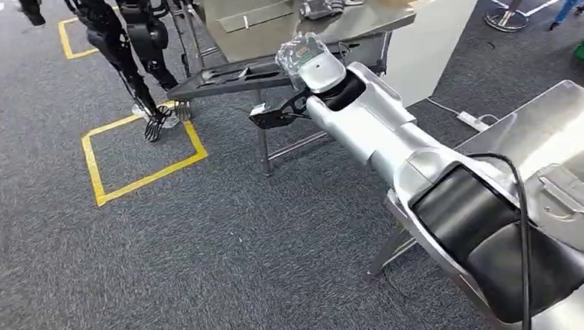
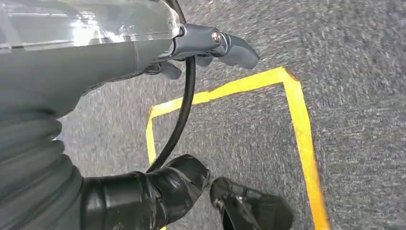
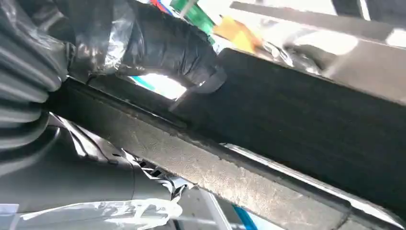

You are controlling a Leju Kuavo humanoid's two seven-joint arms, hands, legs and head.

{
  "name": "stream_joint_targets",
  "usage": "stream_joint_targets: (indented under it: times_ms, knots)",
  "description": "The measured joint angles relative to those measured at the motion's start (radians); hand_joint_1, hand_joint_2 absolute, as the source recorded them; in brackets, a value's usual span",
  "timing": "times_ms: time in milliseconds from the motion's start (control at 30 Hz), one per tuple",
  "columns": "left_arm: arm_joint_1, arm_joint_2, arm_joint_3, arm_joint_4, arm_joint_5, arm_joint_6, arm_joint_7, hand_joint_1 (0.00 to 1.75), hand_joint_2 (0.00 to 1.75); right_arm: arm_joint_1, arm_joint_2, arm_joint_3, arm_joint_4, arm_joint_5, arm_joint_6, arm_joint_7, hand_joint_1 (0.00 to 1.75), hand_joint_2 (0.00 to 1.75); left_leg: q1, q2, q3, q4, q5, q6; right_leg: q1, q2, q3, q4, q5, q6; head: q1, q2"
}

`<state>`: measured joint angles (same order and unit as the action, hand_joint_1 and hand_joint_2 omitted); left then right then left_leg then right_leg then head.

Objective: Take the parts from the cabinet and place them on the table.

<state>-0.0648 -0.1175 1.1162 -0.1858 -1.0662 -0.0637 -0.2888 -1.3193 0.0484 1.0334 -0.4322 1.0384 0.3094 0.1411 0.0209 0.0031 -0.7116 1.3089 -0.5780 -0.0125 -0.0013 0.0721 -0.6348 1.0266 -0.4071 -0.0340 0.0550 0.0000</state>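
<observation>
Right wrist view: the right hand (image 3: 158, 45) has its fingers (image 3: 191, 57) closed over a long dark metal part. Left hand (image 2: 201, 45) hangs over open carpet (image 2: 354, 57), fingers curled, holding nothing.

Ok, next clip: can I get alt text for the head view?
The robot's silver right arm reaches forward, its right hand at a long dark metal part beside a steel table. Grey carpet with a yellow tape square lies to the left, where another robot's dark legs stand.
</observation>
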Motion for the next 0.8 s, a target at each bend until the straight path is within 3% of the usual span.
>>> stream_joint_targets:
  times_ms: [67,100,133,167,267,300,333,367,400,433,467,500,533,567,600,633,667,700,800]
  knots:
    - [0.0,0.0,0.0,0.0,0.0,0.0,-0.001,0.0,1.75,-0.002,0.0,0.0,0.0,0.003,-0.001,0.006,1.75,1.75,0.002,-0.006,0.036,-0.096,0.064,0.001,-0.002,0.018,0.0,0.006,-0.003,0.004,0.0,0.0]
    - [0.0,0.0,0.0,0.0,0.0,0.0,-0.002,0.0,1.75,-0.004,0.0,0.0,0.0,0.006,-0.001,0.011,1.75,1.75,0.005,-0.023,0.066,-0.168,0.105,0.001,-0.003,0.029,0.0,0.011,-0.006,0.008,0.0,0.0]
    - [0.003,0.0,0.001,0.0,-0.002,0.0,-0.002,0.0,1.75,-0.006,0.0,0.0,0.0,0.008,-0.001,0.017,1.75,1.75,0.01,-0.074,0.092,-0.242,0.129,0.001,-0.006,0.039,-0.005,0.019,-0.011,0.013,0.0,0.0]
    - [0.003,0.0,0.002,0.0,-0.002,0.001,-0.002,0.0,1.75,-0.012,0.0,0.0,0.0,0.011,-0.003,0.022,1.75,1.75,0.011,-0.102,0.108,-0.256,0.116,0.001,-0.002,0.054,-0.015,0.029,-0.013,0.018,0.001,0.0]
    - [-0.001,0.0,0.005,0.0,-0.002,0.01,-0.002,0.0,1.75,-0.016,-0.005,0.0,0.0,0.015,-0.004,0.034,1.75,1.75,0.002,-0.069,0.105,-0.258,0.116,0.01,-0.014,0.092,-0.026,0.021,0.0,0.038,0.001,0.0]
    - [-0.002,-0.001,0.006,0.0,-0.003,0.012,-0.002,0.0,1.75,-0.019,-0.01,0.0,0.0,0.016,-0.004,0.036,1.75,1.75,0.01,-0.052,0.108,-0.27,0.123,0.02,-0.009,0.106,-0.03,0.02,0.003,0.044,0.002,0.0]
    - [-0.003,-0.003,0.007,0.0,-0.003,0.015,0.0,0.0,1.75,-0.025,-0.016,0.0,0.0,0.018,-0.004,0.039,1.75,1.75,0.011,-0.035,0.113,-0.276,0.129,0.029,-0.008,0.062,-0.037,0.034,-0.011,0.043,0.001,0.0]
    - [-0.002,-0.003,0.009,0.0,-0.003,0.016,-0.001,0.0,1.75,-0.034,-0.016,0.0,0.001,0.019,-0.003,0.044,1.75,1.75,0.008,-0.023,0.112,-0.28,0.13,0.037,-0.001,-0.001,-0.058,0.074,-0.042,0.044,0.007,0.0]
    - [-0.001,-0.003,0.01,0.0,-0.003,0.018,0.0,0.0,1.75,-0.045,-0.016,0.0,0.0,0.021,-0.002,0.05,1.75,1.75,0.003,-0.01,0.112,-0.28,0.129,0.041,-0.001,-0.037,-0.089,0.143,-0.079,0.047,0.005,0.0]
    - [0.001,-0.003,0.013,0.0,-0.003,0.018,0.0,0.0,1.75,-0.054,-0.014,0.0,-0.002,0.023,0.0,0.053,1.75,1.75,0.001,0.004,0.112,-0.28,0.128,0.043,-0.004,-0.056,-0.129,0.231,-0.115,0.049,0.005,0.0]
    - [0.001,-0.003,0.014,0.0,-0.003,0.019,0.001,0.0,1.75,-0.06,-0.015,-0.001,-0.003,0.027,0.007,0.057,1.75,1.75,0.0,0.021,0.113,-0.28,0.126,0.046,-0.006,-0.063,-0.161,0.299,-0.136,0.051,0.006,0.0]
    - [0.001,-0.002,0.015,0.0,-0.005,0.023,0.003,0.0,1.75,-0.064,-0.016,-0.001,-0.003,0.031,0.017,0.061,1.75,1.75,0.0,0.035,0.115,-0.28,0.124,0.046,-0.008,-0.065,-0.175,0.325,-0.133,0.054,0.005,0.0]
    - [0.001,-0.002,0.015,0.0,-0.006,0.025,0.004,0.0,1.75,-0.066,-0.017,-0.001,-0.003,0.037,0.028,0.067,1.75,1.75,0.0,0.047,0.117,-0.28,0.122,0.045,-0.011,-0.068,-0.164,0.302,-0.11,0.055,0.006,0.0]
    - [0.001,-0.002,0.015,0.0,-0.007,0.028,0.005,0.0,1.75,-0.068,-0.018,-0.001,-0.003,0.042,0.034,0.069,1.75,1.75,0.0,0.06,0.121,-0.28,0.118,0.044,-0.012,-0.074,-0.131,0.24,-0.072,0.055,0.006,0.0]
    - [0.0,-0.003,0.015,0.0,-0.009,0.029,0.005,0.0,1.75,-0.072,-0.018,-0.002,-0.003,0.047,0.035,0.069,1.75,1.75,0.0,0.072,0.126,-0.28,0.115,0.042,-0.011,-0.088,-0.08,0.145,-0.027,0.052,0.006,0.0]
    - [0.0,-0.005,0.015,0.0,-0.013,0.03,0.005,0.0,1.75,-0.078,-0.018,-0.004,-0.003,0.053,0.034,0.071,1.75,1.75,-0.002,0.083,0.132,-0.28,0.11,0.037,-0.005,-0.13,-0.029,0.051,0.007,0.045,0.006,0.0]
    - [0.001,-0.006,0.015,0.0,-0.013,0.031,0.004,0.0,1.75,-0.086,-0.018,-0.006,-0.003,0.056,0.034,0.075,1.75,1.75,-0.008,0.093,0.133,-0.279,0.107,0.03,0.017,-0.189,-0.013,0.025,-0.013,0.038,0.006,0.0]
    - [0.001,-0.007,0.015,0.0,-0.014,0.032,0.004,0.0,1.75,-0.094,-0.016,-0.009,-0.004,0.06,0.034,0.079,1.75,1.75,-0.011,0.105,0.133,-0.278,0.104,0.026,0.017,-0.172,-0.016,0.017,-0.01,0.028,0.006,0.0]
    - [-0.006,-0.008,0.015,0.0,-0.016,0.032,0.004,0.0,1.75,-0.105,-0.022,-0.013,-0.003,0.068,0.037,0.086,1.75,1.75,-0.015,0.149,0.149,-0.283,0.098,0.014,0.02,-0.13,-0.016,0.012,-0.008,0.018,0.006,0.0]
